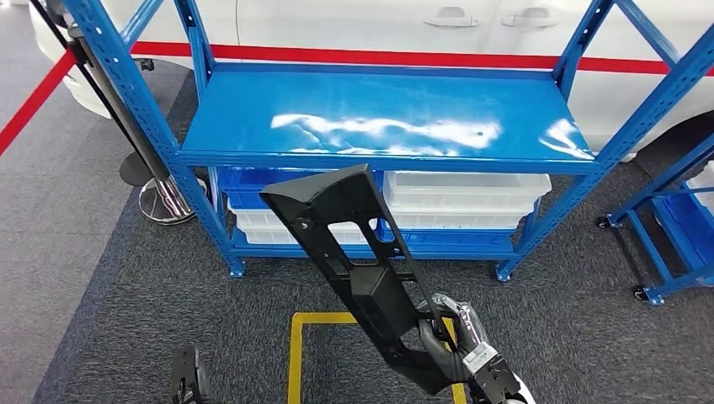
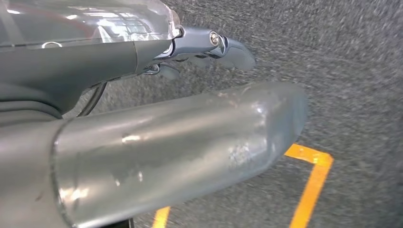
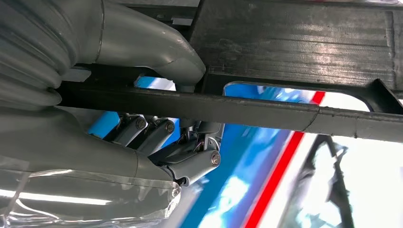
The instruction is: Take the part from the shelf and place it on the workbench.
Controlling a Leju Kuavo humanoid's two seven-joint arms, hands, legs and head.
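One part point(image 1: 362, 269) in right robot hand point(image 1: 459, 341).

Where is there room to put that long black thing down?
The blue shelf's top board is bare between its uprights. The lower level is crowded with white bins and blue trays. The right hand holds the black part over open carpet by the yellow floor marking.

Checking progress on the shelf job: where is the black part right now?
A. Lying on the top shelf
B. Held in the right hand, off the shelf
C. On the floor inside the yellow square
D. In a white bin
B: the right hand grips the black part near its lower end, lifted in front of the bare top shelf.
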